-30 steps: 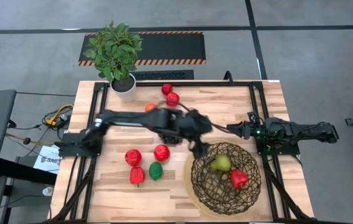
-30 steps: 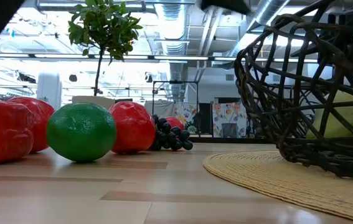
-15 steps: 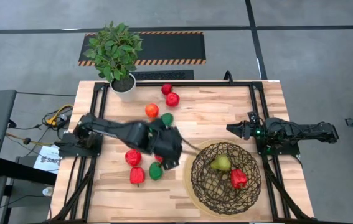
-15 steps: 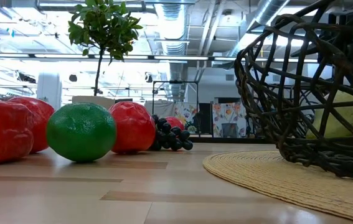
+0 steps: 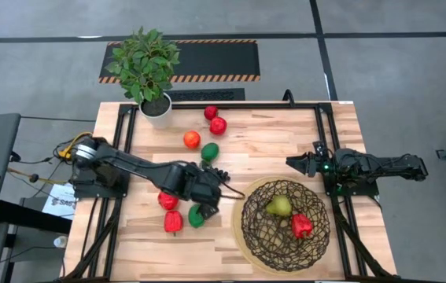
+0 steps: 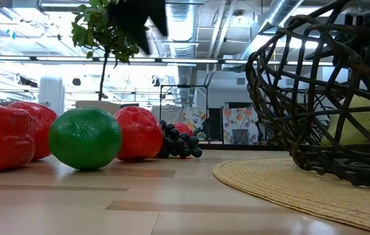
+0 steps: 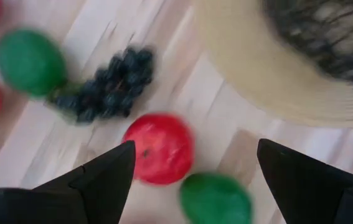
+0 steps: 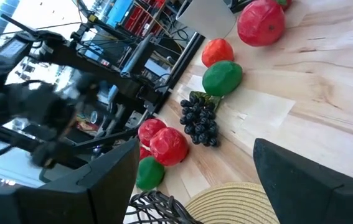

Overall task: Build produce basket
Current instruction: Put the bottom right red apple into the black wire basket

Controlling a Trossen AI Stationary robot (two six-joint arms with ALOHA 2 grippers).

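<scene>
The basket (image 5: pixel 285 224) stands at the near right and holds a green pear (image 5: pixel 279 206) and a red pepper (image 5: pixel 302 226). My left gripper (image 5: pixel 207 195) hovers open and empty over a red apple (image 7: pixel 159 148), left of the basket. A green lime (image 7: pixel 216 198) and dark grapes (image 7: pixel 108 87) lie on the table close by. In the low view the left gripper (image 6: pixel 136 19) shows above the lime (image 6: pixel 85 138) and apple (image 6: pixel 138 132). My right gripper (image 5: pixel 301 163) waits open at the table's right side.
Another red apple (image 5: pixel 168 200) and a red pepper (image 5: pixel 173 222) lie left of the near lime. An orange (image 5: pixel 192 139), a second lime (image 5: pixel 210 151) and two red apples (image 5: pixel 215 119) lie farther back. A potted plant (image 5: pixel 148 67) stands at the far left corner.
My left gripper has gone from over the basket's far left rim toward the table's left, to above the red apple beside the grapes, and the arm has folded back. It now shows lower in the low view. The produce has stayed in place.
</scene>
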